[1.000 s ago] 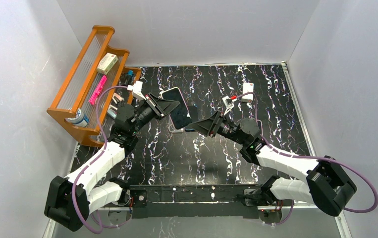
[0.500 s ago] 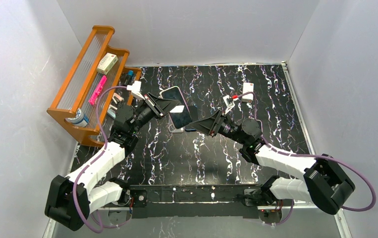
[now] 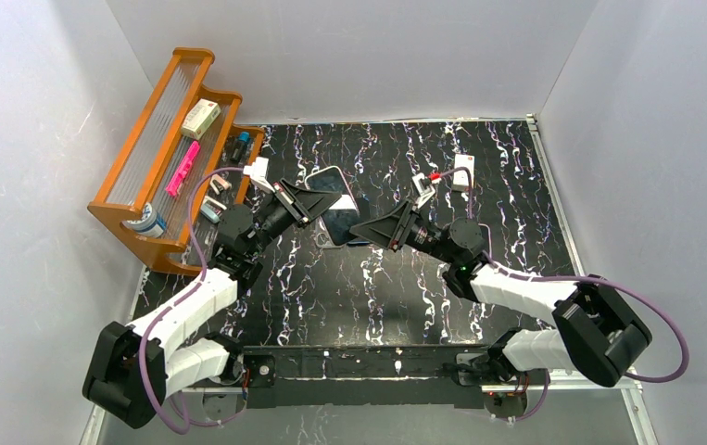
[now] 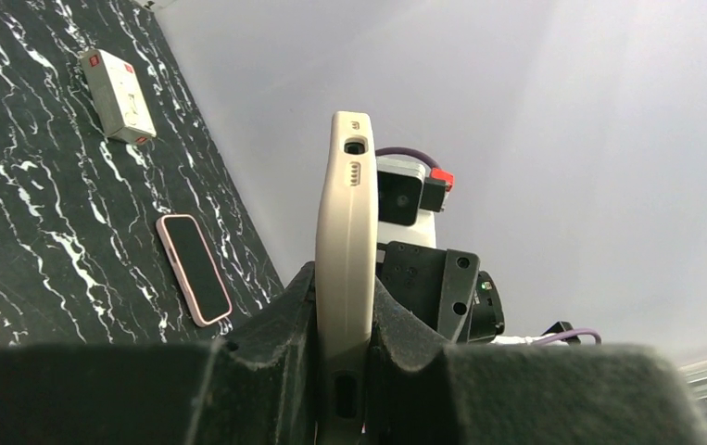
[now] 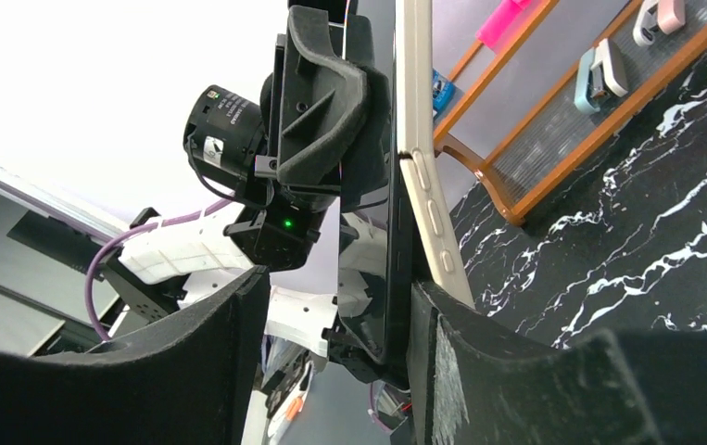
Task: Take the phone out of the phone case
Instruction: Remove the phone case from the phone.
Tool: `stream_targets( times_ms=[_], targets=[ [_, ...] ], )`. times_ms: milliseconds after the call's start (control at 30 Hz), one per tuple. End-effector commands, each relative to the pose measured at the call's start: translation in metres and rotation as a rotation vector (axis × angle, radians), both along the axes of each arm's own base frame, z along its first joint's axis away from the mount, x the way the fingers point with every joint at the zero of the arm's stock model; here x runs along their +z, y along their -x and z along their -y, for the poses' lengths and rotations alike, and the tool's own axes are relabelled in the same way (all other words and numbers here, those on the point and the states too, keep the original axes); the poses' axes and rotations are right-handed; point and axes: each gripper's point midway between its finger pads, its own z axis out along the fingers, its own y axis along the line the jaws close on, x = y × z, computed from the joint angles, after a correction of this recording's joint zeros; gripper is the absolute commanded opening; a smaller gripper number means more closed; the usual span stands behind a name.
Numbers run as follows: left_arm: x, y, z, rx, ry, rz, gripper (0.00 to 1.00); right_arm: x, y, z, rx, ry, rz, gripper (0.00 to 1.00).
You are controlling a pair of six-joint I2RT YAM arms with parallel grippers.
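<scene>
My left gripper is shut on the cream phone case, which stands edge-on between its black fingers. The dark phone sits in the case; its lower end has come a little away from the case. My right gripper is open around that lower end. The phone's back rests against one finger, and a wide gap separates its screen from the other finger. From above, the phone hangs between both grippers over the middle of the table.
A wooden shelf with small items stands at the back left. A second phone in a pink case and a white box lie on the black marble table at the right.
My right gripper has stayed around the phone's end and its jaws have narrowed a little. My left gripper has turned the cased phone slightly.
</scene>
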Motion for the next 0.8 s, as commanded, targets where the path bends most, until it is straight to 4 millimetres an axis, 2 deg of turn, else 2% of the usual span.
stream_targets(
  times_ms=[0,267,333,400,467,500,567,700,767],
  targets=[
    [0.041,0.045,0.022,-0.181,0.094,0.109,0.00,0.034,-0.012,-0.002,-0.018,-0.080,0.082,0.61],
    [0.036,0.061,0.040,-0.271,0.044,0.161,0.00,0.043,-0.021,-0.007,-0.011,-0.092,0.111,0.47],
    [0.035,0.063,0.039,-0.265,0.034,0.180,0.00,0.044,-0.024,-0.007,-0.012,-0.091,0.114,0.40],
    [0.034,0.065,0.037,-0.256,0.020,0.208,0.01,0.045,-0.025,-0.004,-0.015,-0.095,0.114,0.28],
    [0.030,0.063,0.034,-0.233,0.000,0.224,0.11,0.045,-0.027,0.001,-0.019,-0.101,0.106,0.15],
    [0.026,0.061,0.033,-0.215,-0.017,0.225,0.19,0.045,-0.028,0.003,-0.020,-0.104,0.100,0.09],
    [0.019,0.054,0.029,-0.165,-0.055,0.221,0.28,0.045,-0.029,0.009,-0.026,-0.107,0.094,0.01],
    [0.008,0.043,0.020,-0.078,-0.127,0.215,0.50,0.053,-0.032,0.024,-0.053,-0.124,0.097,0.01],
    [0.004,0.039,0.014,-0.032,-0.151,0.213,0.58,0.059,-0.032,0.030,-0.065,-0.135,0.104,0.01]
  ],
)
